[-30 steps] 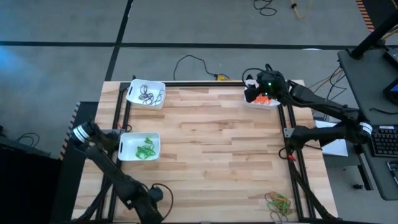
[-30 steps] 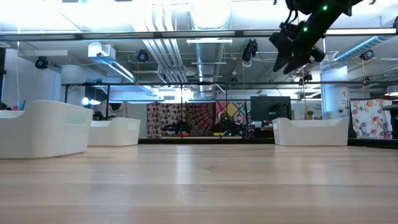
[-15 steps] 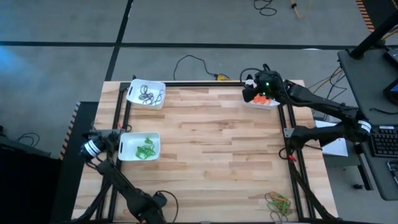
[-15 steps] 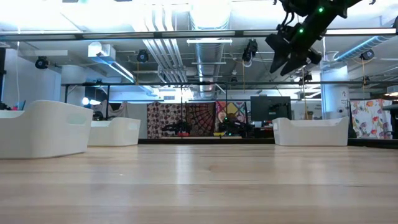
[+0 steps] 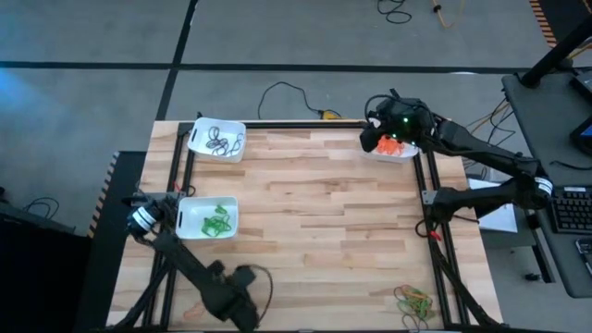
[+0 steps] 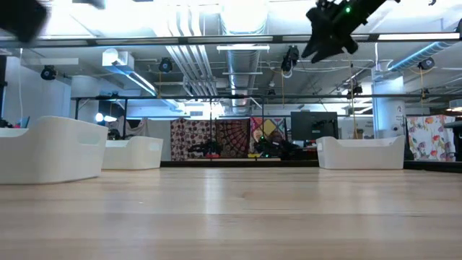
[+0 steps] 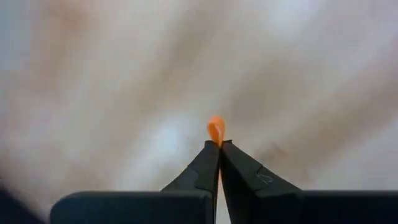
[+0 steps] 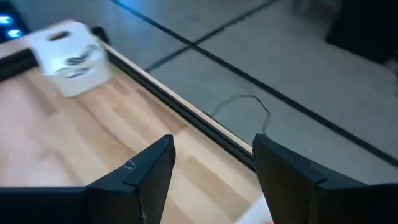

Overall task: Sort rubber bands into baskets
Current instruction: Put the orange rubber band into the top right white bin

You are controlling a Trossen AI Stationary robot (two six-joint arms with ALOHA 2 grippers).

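On the pale wooden plank table (image 5: 314,222), three small white rectangular plastic baskets sat near the edges: one at the upper left holding dark rubber bands (image 5: 223,142), one at the left middle holding green rubber bands (image 5: 217,221), and one at the upper right holding orange rubber bands (image 5: 392,146). The left gripper (image 7: 219,144) sat near the bottom edge of the high view, below the green-band basket (image 5: 188,222), its fingers pressed together on a small orange rubber band loop (image 7: 215,130) poking out past the tips. The right gripper (image 8: 211,158) hung over the upper-right basket (image 5: 407,154), partly hiding it, fingers partly open with nothing between them. A loose tangle of green and orange bands (image 5: 414,300) lay at the lower right, well apart from every basket. A thin black cable (image 5: 282,90) curled on the grey floor above the table.
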